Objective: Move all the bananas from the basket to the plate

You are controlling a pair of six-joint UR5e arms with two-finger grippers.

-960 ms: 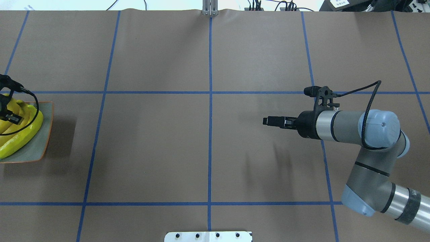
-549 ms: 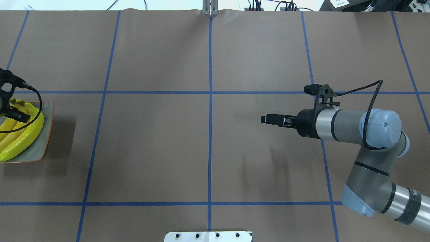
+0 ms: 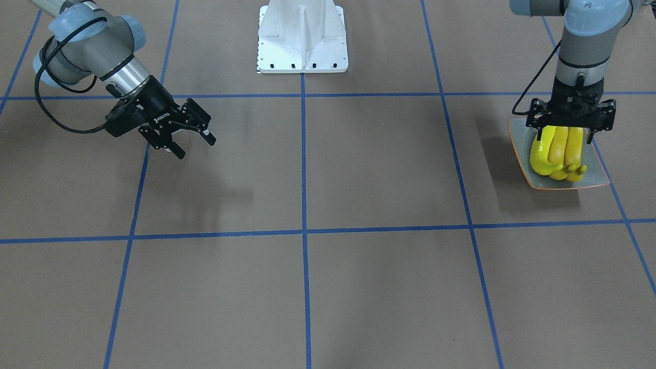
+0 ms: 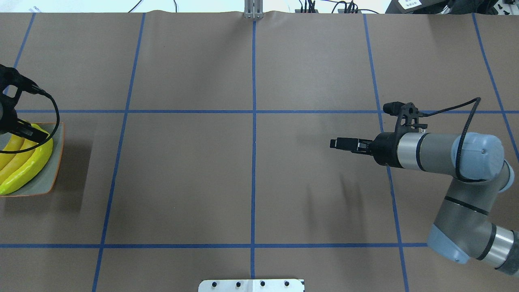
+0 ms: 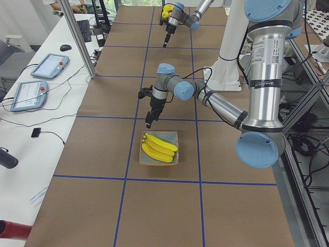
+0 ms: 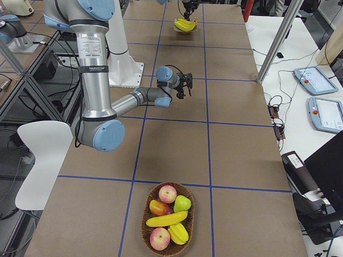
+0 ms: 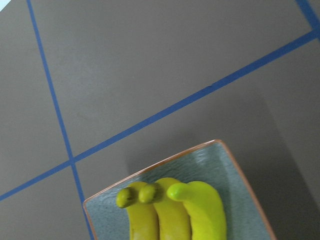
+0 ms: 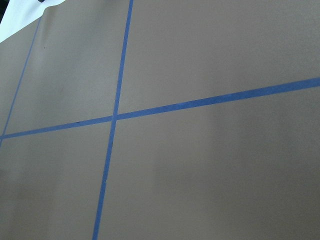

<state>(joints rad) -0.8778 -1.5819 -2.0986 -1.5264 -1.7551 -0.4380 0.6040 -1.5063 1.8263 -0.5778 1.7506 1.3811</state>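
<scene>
- Directly under the left tool [image 3: 565,134], three bananas [image 3: 558,151] lie side by side on the plate [image 3: 594,166], touching one another.
- The left tool hangs above them with its fingers spread wide, one out to each side of the row, gripping nothing.
- The right tool [image 3: 193,147] hovers over the surface [image 3: 359,169], well apart from the plate, tilted downward, its fingers parted and nothing between them.
- Beyond the right tool, on the side away from the left tool, the basket [image 6: 143,227] sits near the surface's end.
- A fourth banana [image 6: 167,219] lies across the middle of the basket, among apples [image 6: 168,194] and other fruit, well apart from both tools.
</scene>
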